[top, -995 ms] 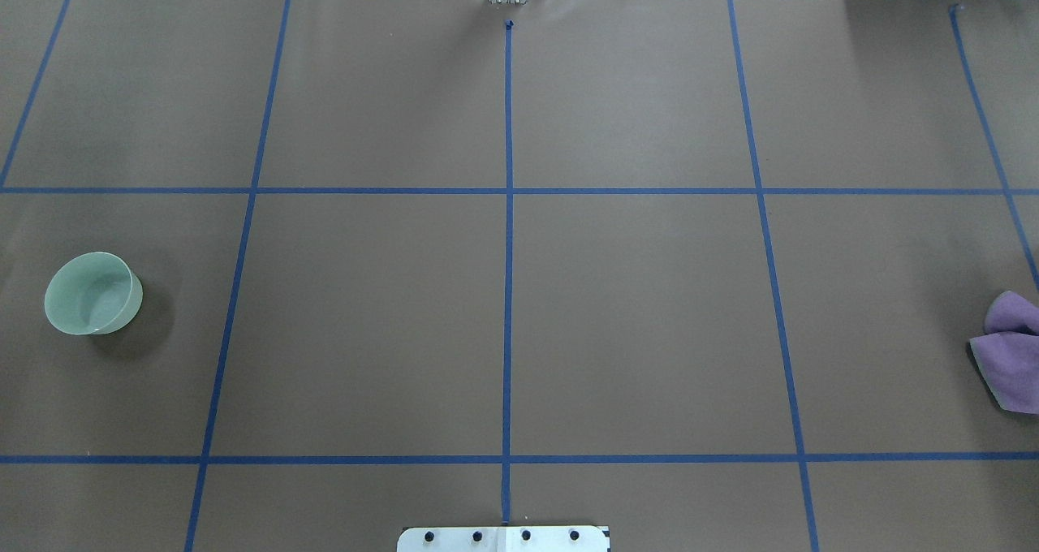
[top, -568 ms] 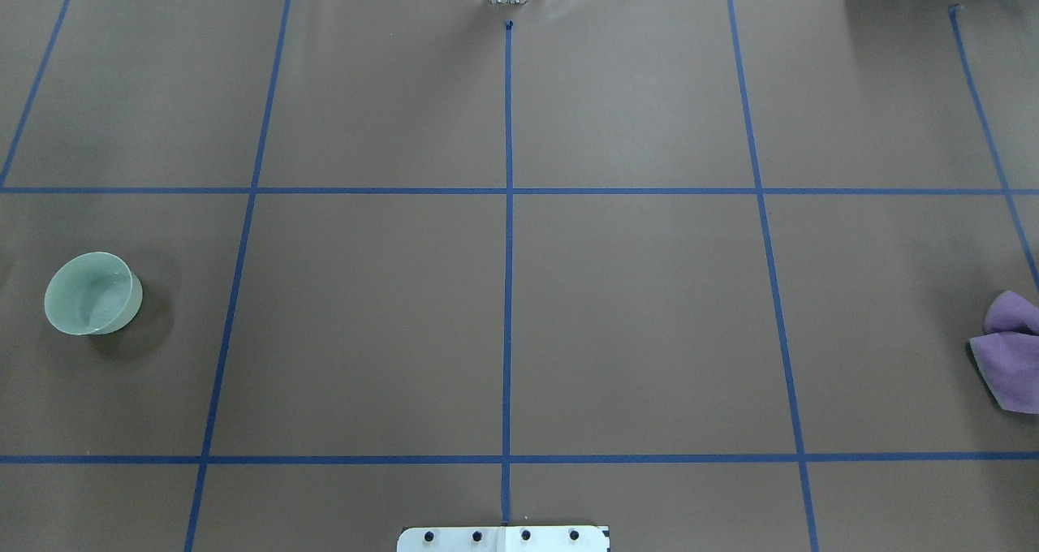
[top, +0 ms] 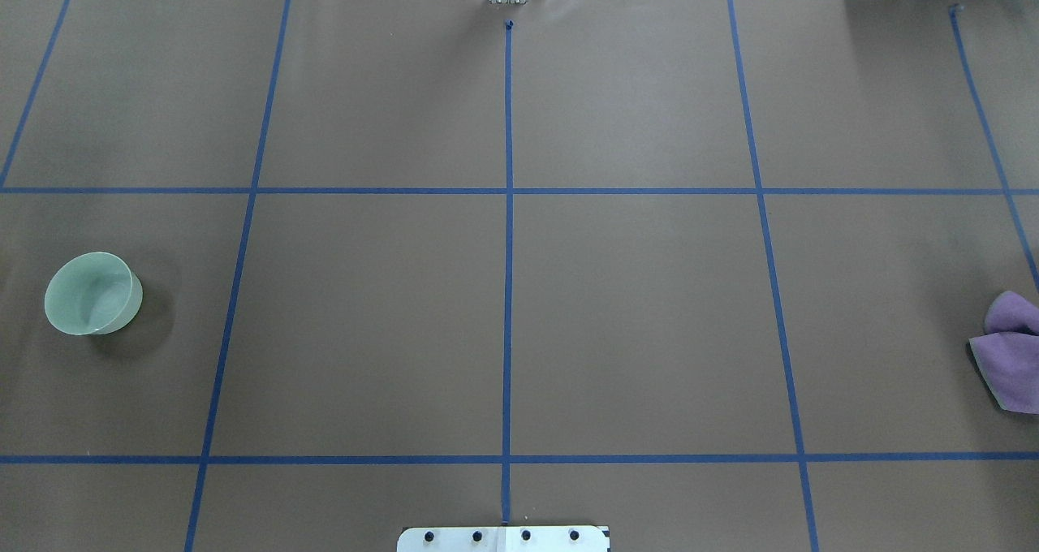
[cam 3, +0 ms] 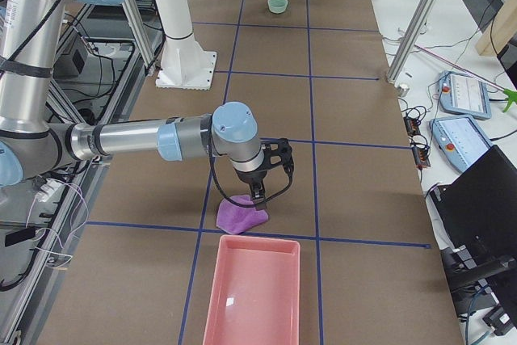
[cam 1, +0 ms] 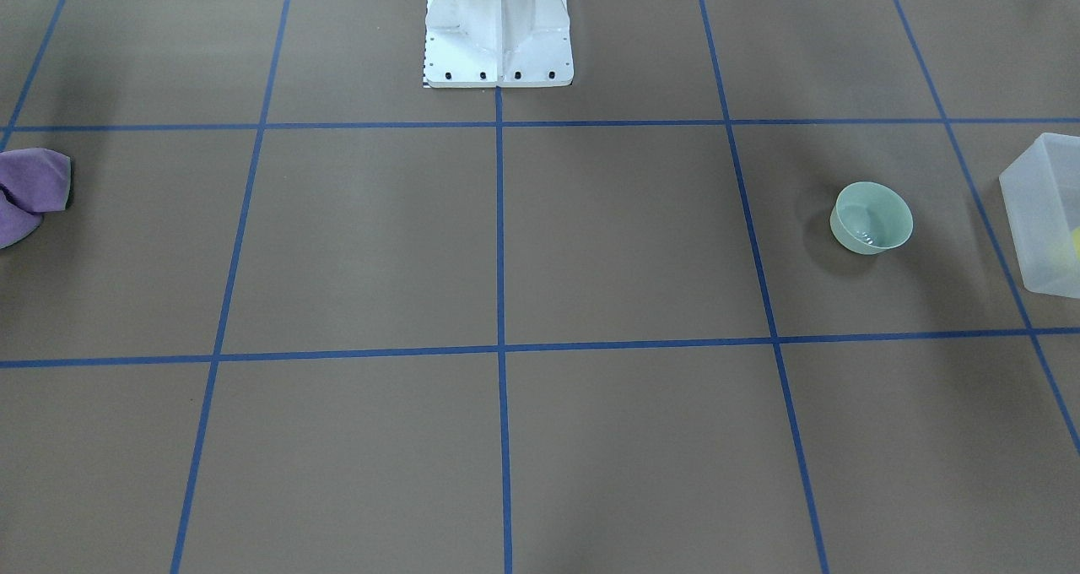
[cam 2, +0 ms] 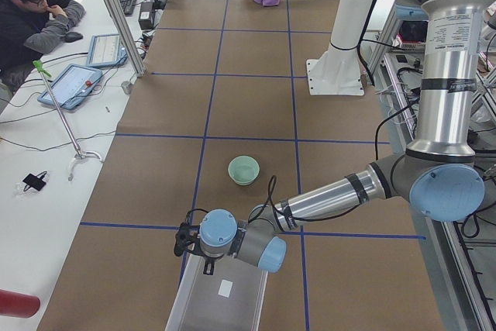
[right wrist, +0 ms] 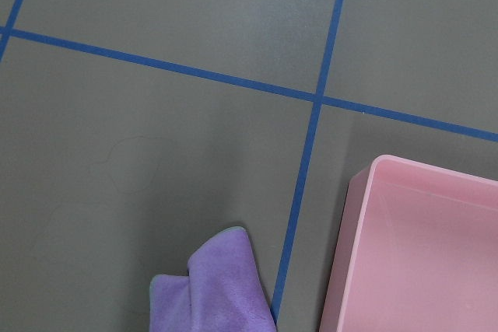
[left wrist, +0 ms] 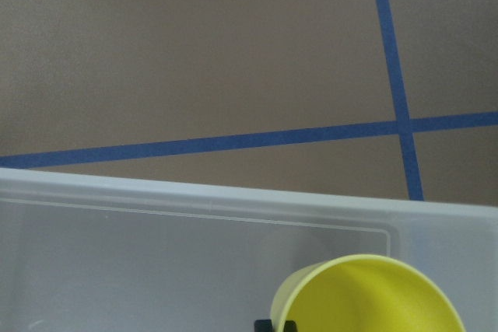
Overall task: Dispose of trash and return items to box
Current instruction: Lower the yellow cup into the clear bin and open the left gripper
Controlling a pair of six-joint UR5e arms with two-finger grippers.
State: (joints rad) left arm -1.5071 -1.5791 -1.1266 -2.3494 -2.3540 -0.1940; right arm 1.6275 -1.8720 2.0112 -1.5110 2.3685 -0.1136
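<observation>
The pale mint-green bowl [top: 91,294] stands upright and empty at the table's left side; it also shows in the front view [cam 1: 872,218]. The frosted-white box [cam 1: 1034,211] sits beyond it at the table's left end. The yellow cup [left wrist: 373,297] is inside the box [left wrist: 156,254], right under the left wrist camera. My left gripper [cam 2: 210,256] hovers over the box; it is nearly shut. My right gripper [cam 3: 260,193] hangs just above a purple cloth [cam 3: 241,216]; I cannot tell whether it is open or shut.
A pink tray [cam 3: 254,296] lies at the table's right end, just past the purple cloth [right wrist: 214,289]. The robot's white base [cam 1: 498,25] stands at the middle of the near edge. An operator sits at a side desk [cam 2: 35,13].
</observation>
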